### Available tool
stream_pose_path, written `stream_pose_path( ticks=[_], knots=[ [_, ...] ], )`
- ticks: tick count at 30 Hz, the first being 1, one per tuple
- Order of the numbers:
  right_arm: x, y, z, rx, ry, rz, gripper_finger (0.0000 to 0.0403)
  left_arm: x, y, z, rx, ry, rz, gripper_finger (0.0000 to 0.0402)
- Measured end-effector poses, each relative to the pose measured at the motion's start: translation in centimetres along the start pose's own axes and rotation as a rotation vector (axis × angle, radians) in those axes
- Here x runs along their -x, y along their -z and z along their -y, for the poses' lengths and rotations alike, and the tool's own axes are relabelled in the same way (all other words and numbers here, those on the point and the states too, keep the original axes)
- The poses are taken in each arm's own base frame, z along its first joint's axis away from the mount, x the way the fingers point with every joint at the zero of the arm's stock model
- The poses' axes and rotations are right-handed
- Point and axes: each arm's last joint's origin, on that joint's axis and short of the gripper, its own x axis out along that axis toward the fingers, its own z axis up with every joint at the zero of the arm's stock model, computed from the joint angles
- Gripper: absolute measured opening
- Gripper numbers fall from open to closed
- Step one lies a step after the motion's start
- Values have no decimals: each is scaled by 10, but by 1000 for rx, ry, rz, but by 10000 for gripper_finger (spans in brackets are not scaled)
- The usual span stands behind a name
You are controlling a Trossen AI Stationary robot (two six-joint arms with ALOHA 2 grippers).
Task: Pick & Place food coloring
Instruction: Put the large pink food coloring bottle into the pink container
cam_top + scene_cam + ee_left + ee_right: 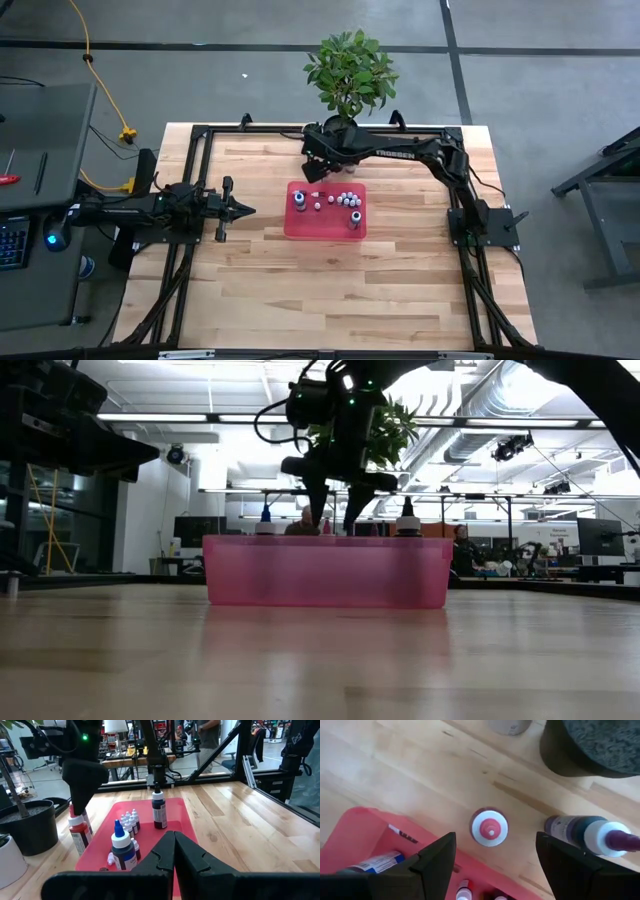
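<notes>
The red tray [325, 228] lies mid-table and holds food coloring: a dark bottle [159, 810], a blue-capped bottle [122, 851] and several tiny white-capped ones [130, 822]. A red, white-capped bottle [489, 827] stands on the wood just beyond the middle of the tray's far edge, with a purple bottle [585, 834] beside it. My right gripper [495, 841] hangs open above the red bottle and points steeply down, one finger on either side, apart from it. It also shows over the tray's far side [334, 520]. My left gripper [174, 845] waits shut and level at the table's left.
A black pot [600, 745] with a leafy plant [350, 70] stands just beyond the two loose bottles at the far edge. A small white pot [10, 862] is next to it. Bare wood [330, 290] lies on the near side of the tray.
</notes>
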Motion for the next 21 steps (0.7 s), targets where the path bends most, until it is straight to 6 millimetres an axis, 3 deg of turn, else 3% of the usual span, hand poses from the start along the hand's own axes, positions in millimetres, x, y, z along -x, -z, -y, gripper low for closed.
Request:
stream_pose_path(
  ticks=[21],
  knots=[
    [-20,-3,-2,-14,-29,-21,259,0,0,0,0,0,0,0]
  ],
)
